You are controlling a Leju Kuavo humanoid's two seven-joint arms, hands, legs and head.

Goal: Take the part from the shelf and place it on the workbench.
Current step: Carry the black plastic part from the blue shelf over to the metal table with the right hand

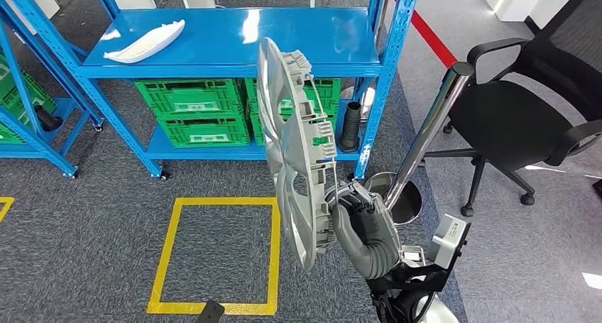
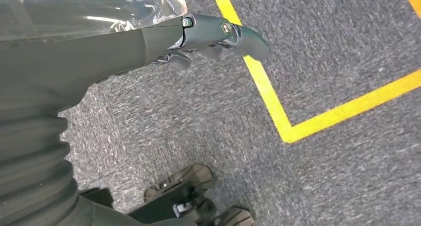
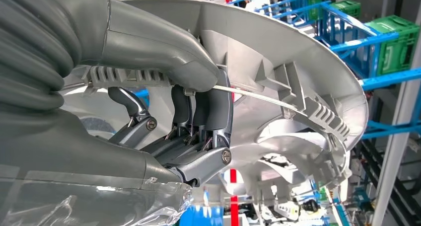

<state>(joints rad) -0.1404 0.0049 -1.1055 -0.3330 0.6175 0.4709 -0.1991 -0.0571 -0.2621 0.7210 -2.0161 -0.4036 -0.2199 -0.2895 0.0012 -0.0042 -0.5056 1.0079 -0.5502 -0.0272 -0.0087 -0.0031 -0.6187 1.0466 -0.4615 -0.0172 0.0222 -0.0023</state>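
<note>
- Right hand [image 1: 358,220] grips the part [image 1: 294,145], a silver wheel cover, near its lower rim; the cover stands on edge in the air, clear of the blue shelf [image 1: 234,42] and over the grey carpet.
- Right wrist view: thumb on the ribbed back of the rim, dark fingers [image 3: 208,112] curled against the other side, clamped on the part [image 3: 298,92]. A thin wire ring runs just under the thumb.
- Left hand [image 2: 218,35] hangs over the carpet beside the yellow floor square [image 2: 278,116]; it holds nothing. Fingers look loosely extended; whether they are apart or together I cannot tell.
- A white moulded piece [image 1: 145,41] lies on the far left of the shelf top; green crates [image 1: 195,110] sit below. An office chair [image 1: 511,117] stands right, with a chrome post [image 1: 426,135] just beside the arm.
- Workbench unseen, so placing is not yet done; judged mid-carry.
- Risk: grip sits at one edge, so the tall cover could pivot or slip in the fingers during a turn.
- Risk: the cover's top edge lies before the middle of the shelf and could clip the shelf upright, or the chrome post, on a swing right.
- Risk: the cover blocks a narrow strip of the head view.
</note>
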